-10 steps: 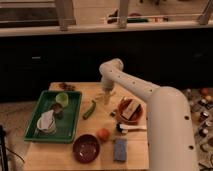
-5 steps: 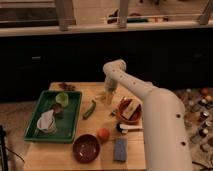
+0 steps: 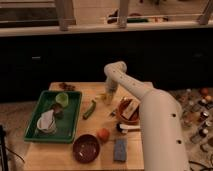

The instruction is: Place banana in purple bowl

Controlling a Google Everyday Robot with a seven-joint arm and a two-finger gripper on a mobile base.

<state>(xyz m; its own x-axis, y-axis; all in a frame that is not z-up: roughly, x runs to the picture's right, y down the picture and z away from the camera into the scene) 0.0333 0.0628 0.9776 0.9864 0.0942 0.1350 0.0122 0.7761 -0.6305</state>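
The banana (image 3: 102, 96) is a small pale yellow fruit lying on the wooden table near its back middle. My gripper (image 3: 108, 99) hangs straight down from the white arm, right at the banana's right end and low over the table. It hides part of the banana. The purple bowl (image 3: 86, 148) is dark, glossy and empty. It stands near the table's front edge, well in front of the gripper and a little to the left.
A slim green vegetable (image 3: 89, 109) lies left of the gripper. An orange fruit (image 3: 103, 134) sits by the purple bowl. An orange-red bowl with a tan block (image 3: 129, 110) stands to the right. A green tray (image 3: 71, 120) with a green cup (image 3: 62, 99) is at the left. A blue sponge (image 3: 120, 149) lies at the front.
The arm and gripper have moved down, closer to the banana. The objects on the table have not moved.
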